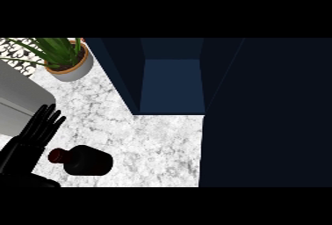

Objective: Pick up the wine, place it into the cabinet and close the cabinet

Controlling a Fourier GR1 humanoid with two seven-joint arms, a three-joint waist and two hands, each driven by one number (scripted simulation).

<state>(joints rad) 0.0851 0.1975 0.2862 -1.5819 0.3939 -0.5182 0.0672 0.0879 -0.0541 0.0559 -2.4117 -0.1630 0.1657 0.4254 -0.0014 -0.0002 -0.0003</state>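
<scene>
at the far left edge there's a pale grey rounded thing [16, 99], maybe an appliance or a sink edge, i can't tell which. just beside it, low on the left, the robot's left hand [35, 129] shows with its fingers straight and close together, pointing up and a little to the right, holding nothing and apart from the bottle. behind it, in the top left corner, a potted plant [65, 59] with long green leaves sits in a light pot with a terracotta-coloured rim on the white marble counter [156, 140]. to the right of the hand and a bit lower lies the wine [88, 160], a dark squat bottle on its side on the counter, its reddish neck pointing left toward the hand. further right stands the dark blue cabinet [172, 83], its compartment open and facing the counter, with the door [266, 110] a big dark panel filling the right side of the view. the right hand doesn't show anywhere.
</scene>
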